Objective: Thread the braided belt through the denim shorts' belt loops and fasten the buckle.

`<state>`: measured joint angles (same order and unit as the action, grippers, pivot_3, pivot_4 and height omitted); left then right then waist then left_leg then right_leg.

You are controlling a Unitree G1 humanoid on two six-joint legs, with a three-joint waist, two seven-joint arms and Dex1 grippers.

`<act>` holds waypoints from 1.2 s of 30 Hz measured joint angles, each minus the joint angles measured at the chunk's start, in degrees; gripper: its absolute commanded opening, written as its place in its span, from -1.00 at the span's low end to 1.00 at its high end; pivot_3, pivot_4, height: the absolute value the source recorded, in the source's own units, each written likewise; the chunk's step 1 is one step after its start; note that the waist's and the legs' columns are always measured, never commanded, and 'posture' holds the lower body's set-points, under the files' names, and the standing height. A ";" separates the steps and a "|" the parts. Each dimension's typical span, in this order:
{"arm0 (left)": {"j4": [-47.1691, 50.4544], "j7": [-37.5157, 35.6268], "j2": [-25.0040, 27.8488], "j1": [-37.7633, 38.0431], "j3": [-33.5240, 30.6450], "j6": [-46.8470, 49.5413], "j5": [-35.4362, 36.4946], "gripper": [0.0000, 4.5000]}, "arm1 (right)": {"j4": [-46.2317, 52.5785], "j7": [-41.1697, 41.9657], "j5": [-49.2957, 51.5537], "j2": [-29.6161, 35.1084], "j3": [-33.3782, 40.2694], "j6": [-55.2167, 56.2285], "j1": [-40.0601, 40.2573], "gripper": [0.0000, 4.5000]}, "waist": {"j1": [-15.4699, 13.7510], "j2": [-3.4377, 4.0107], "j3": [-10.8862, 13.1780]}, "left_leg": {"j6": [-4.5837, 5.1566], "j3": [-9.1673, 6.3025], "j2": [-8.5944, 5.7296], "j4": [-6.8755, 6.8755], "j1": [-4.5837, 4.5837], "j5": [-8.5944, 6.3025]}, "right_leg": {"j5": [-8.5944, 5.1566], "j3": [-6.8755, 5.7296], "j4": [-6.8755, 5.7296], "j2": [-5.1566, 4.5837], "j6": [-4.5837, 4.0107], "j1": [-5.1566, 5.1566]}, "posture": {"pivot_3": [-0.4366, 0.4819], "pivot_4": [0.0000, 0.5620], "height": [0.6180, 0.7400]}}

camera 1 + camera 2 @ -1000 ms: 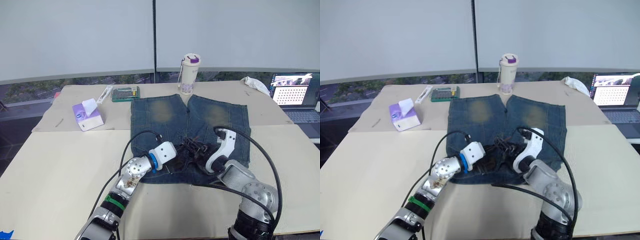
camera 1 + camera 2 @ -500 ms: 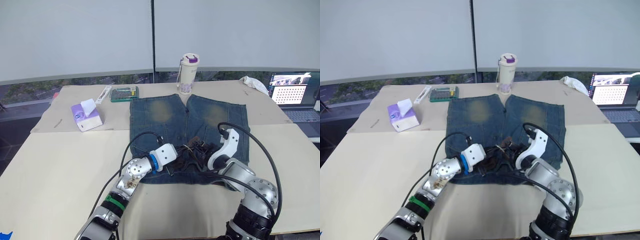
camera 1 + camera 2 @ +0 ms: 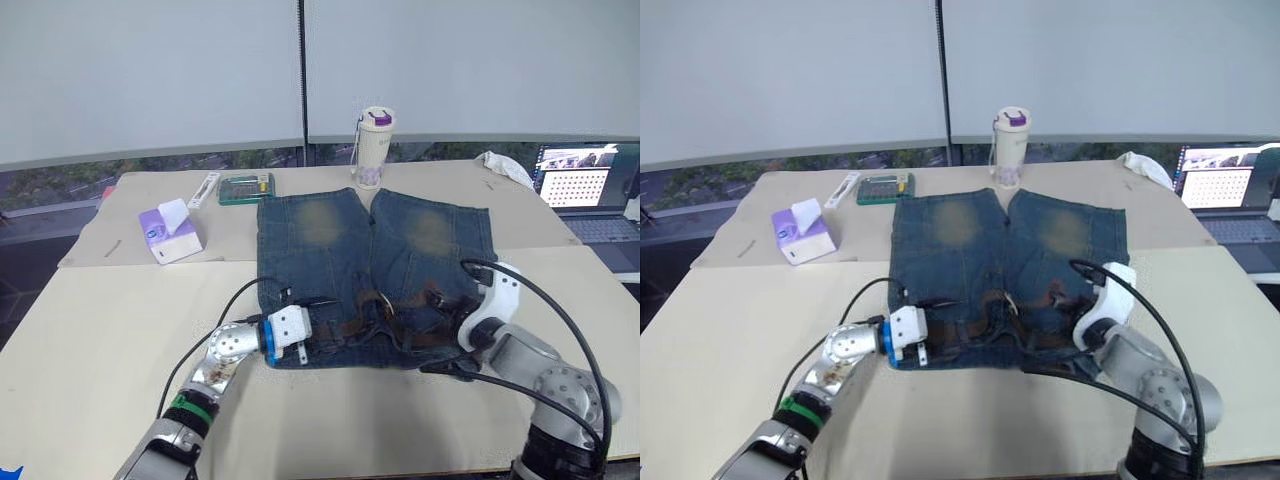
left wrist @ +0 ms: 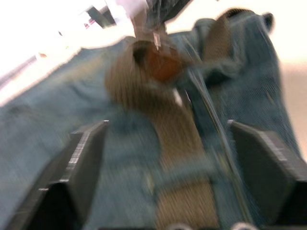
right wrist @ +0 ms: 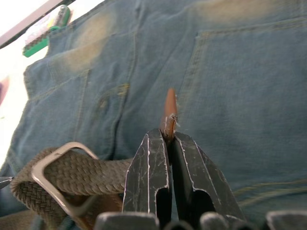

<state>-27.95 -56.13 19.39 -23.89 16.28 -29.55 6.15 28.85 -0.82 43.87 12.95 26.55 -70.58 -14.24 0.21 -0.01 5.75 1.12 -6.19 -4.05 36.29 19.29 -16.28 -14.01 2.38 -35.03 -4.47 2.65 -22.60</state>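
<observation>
The denim shorts point(image 3: 330, 240) lie flat on the table, waistband nearest me. The braided belt point(image 3: 385, 315) stretches in loose folds along that waistband. My left gripper point(image 3: 318, 332) sits at the waistband's left end. In the left wrist view it point(image 4: 165, 128) stands open, with the belt point(image 4: 177, 124) running between its wide-apart fingers. A blurred denim strip, maybe a belt loop point(image 4: 184, 170), crosses the belt there. My right gripper point(image 5: 165, 135) is shut on the belt's brown leather tip point(image 5: 169, 111) over the waistband's right side. The metal buckle point(image 5: 48, 167) lies beside it.
Beyond the shorts stands a tumbler point(image 3: 376, 132). To the left are a green box point(image 3: 246, 187) and a tissue pack point(image 3: 170, 228). A laptop point(image 3: 590, 190) and a white cloth point(image 3: 505, 167) sit at the far right. Black cables point(image 3: 545, 310) loop from both arms.
My left gripper has opened and drawn back to the left. My right gripper moved right and has just shut on the belt tip; the bunched belt is now spread along the waistband.
</observation>
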 measured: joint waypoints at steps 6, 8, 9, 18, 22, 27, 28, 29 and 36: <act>-2.52 -1.10 0.43 -0.60 -0.76 -0.69 -0.13 0.99 | 1.17 4.01 -2.54 7.55 -3.08 3.59 2.11 -1.00 | -0.05 -0.01 0.00 | 0.02 0.02 -0.01 0.03 -0.03 -0.01 | -0.01 -0.02 0.06 -0.02 0.01 0.12 | -0.05 -0.47 1.00; -2.91 -1.15 0.43 -0.69 -1.01 -0.73 -0.16 0.99 | 1.17 4.76 -3.16 8.20 -3.02 6.05 1.76 -1.00 | 0.02 -0.01 0.01 | 0.02 0.02 0.02 0.02 -0.09 -0.01 | -0.01 -0.02 0.05 0.02 0.02 0.16 | -0.05 -0.47 1.00; -2.99 -1.17 0.42 -0.72 -1.08 -0.82 -0.21 0.99 | 1.17 5.40 -3.31 8.87 -3.07 7.01 1.40 -1.00 | 0.08 -0.01 0.01 | 0.02 0.01 0.02 0.02 -0.08 -0.01 | -0.01 -0.02 0.05 0.02 0.02 0.16 | -0.05 -0.47 1.00; -2.53 -1.13 -0.63 -0.40 -2.64 -0.08 1.26 0.99 | 1.26 6.38 2.77 9.57 -2.57 7.68 -7.96 -1.00 | 0.16 0.00 0.03 | 0.02 0.00 0.07 0.03 -0.04 -0.01 | -0.01 0.00 0.05 0.00 0.02 0.15 | -0.05 -0.47 1.00; 2.73 -0.68 -3.87 0.30 -5.38 5.62 7.41 0.99 | 1.37 -1.32 9.58 -0.38 -2.56 6.01 -12.52 -1.00 | 0.12 -0.01 0.03 | 0.02 -0.07 0.09 0.02 0.06 -0.01 | 0.00 0.02 0.00 -0.07 0.00 0.01 | -0.05 -0.47 1.00; 12.94 7.64 -9.32 -0.23 -8.37 12.36 10.71 0.99 | -1.99 -17.21 17.53 -13.07 -0.68 4.90 -13.86 -1.00 | -0.15 -0.03 0.01 | 0.01 -0.11 0.02 0.01 0.08 -0.01 | 0.01 0.05 -0.04 -0.21 -0.01 -0.03 | -0.05 -0.47 1.00; 14.64 10.85 -10.33 -0.36 -8.42 14.11 9.44 0.99 | -2.87 -20.42 18.92 -14.78 -0.16 5.00 -13.86 -1.00 | -0.24 -0.02 0.01 | 0.00 -0.11 -0.01 0.01 0.08 0.00 | 0.01 0.05 -0.04 -0.21 -0.01 -0.03 | -0.05 -0.47 1.00; 15.71 13.07 -11.09 -0.50 -8.35 15.37 8.48 0.99 | -3.50 -22.58 20.06 -15.63 0.03 5.14 -13.87 -1.00 | -0.24 -0.02 0.01 | 0.00 -0.09 -0.01 0.01 0.08 0.00 | 0.01 0.06 -0.05 -0.21 -0.01 -0.04 | -0.05 -0.47 1.00; 18.18 24.79 -13.74 -0.66 -6.56 14.54 -2.55 0.99 | -3.75 -32.28 25.48 -16.87 -1.78 8.12 -14.13 -1.00 | 0.17 0.01 -0.01 | -0.02 -0.04 0.00 -0.01 0.03 0.01 | 0.01 0.05 -0.06 -0.02 -0.01 -0.04 | -0.05 -0.47 1.00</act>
<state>-9.77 -31.34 5.65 -24.55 9.72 -15.00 3.60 25.10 -33.10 69.35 -3.91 24.76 -62.46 -28.37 0.38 0.00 5.75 1.10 -6.23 -4.05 36.27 19.32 -16.27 -14.00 2.43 -35.09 -4.50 2.64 -22.64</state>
